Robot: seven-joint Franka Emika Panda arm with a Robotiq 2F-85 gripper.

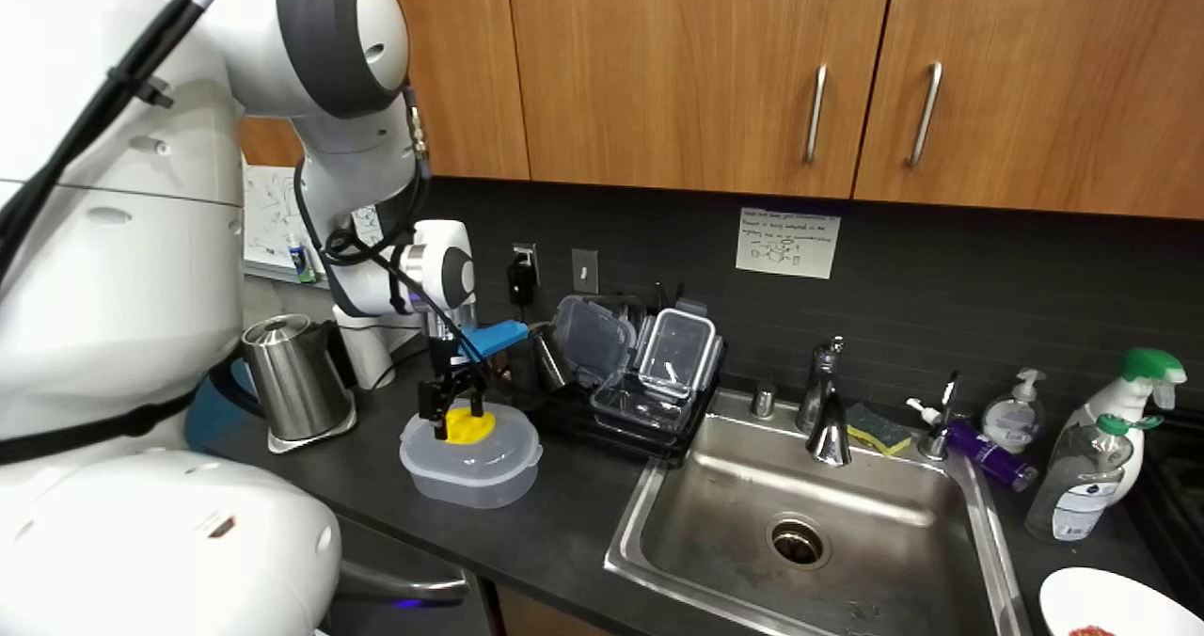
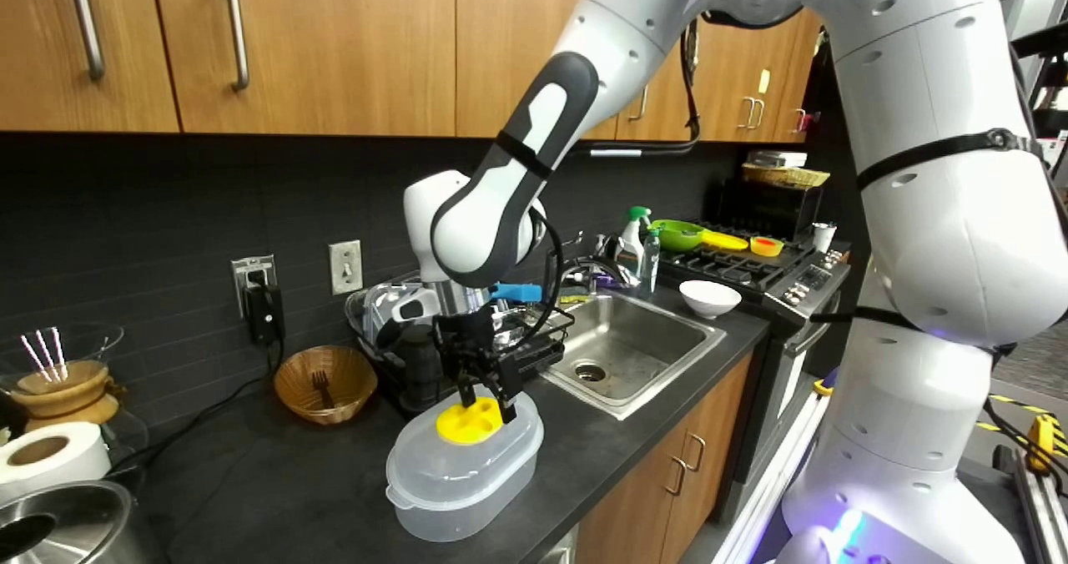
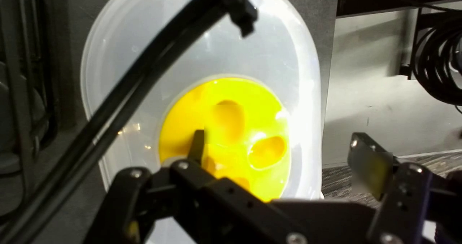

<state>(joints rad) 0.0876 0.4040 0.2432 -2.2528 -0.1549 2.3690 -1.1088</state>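
Pointing downward, the gripper (image 2: 489, 410) has its two fingers (image 3: 371, 166) spread wide, grasping nothing. Right under it is a round yellow disc (image 2: 464, 425) with hollows in its top, lying on a cloudy oval lid (image 1: 515, 440). In the wrist view one fingertip overlaps the disc and the other shows out past the edge of the lid; whether the nearer one touches the disc, I cannot tell. The lid covers a plastic tub (image 2: 471, 516), which stands under the gripper on the dark counter (image 2: 250, 480).

Behind the gripper, toward the wall (image 2: 167, 255), a black dish rack (image 1: 649, 449) holds clear boxes (image 1: 677, 346), and a blue handle (image 1: 494, 338) shows near the gripper in both exterior views. To one side of the gripper, past the rack, is the sink (image 1: 734, 551) with its tap (image 1: 828, 424); a sponge (image 1: 878, 429) lies just beside the tap, and a purple bottle (image 1: 990, 453) and a spray bottle (image 2: 631, 245) are farther along. Well apart from the gripper on that same side are a white bowl (image 2: 709, 299) and a stove (image 2: 801, 293) bearing a green dish (image 2: 677, 235).

On the gripper's opposite side, a basket (image 2: 355, 376) with a fork (image 2: 323, 389) in it sits near the wall, with a metal kettle (image 1: 296, 382) and a paper roll (image 2: 67, 474) farther off. Wooden cupboards (image 1: 696, 71) hang on the wall, higher than the gripper.
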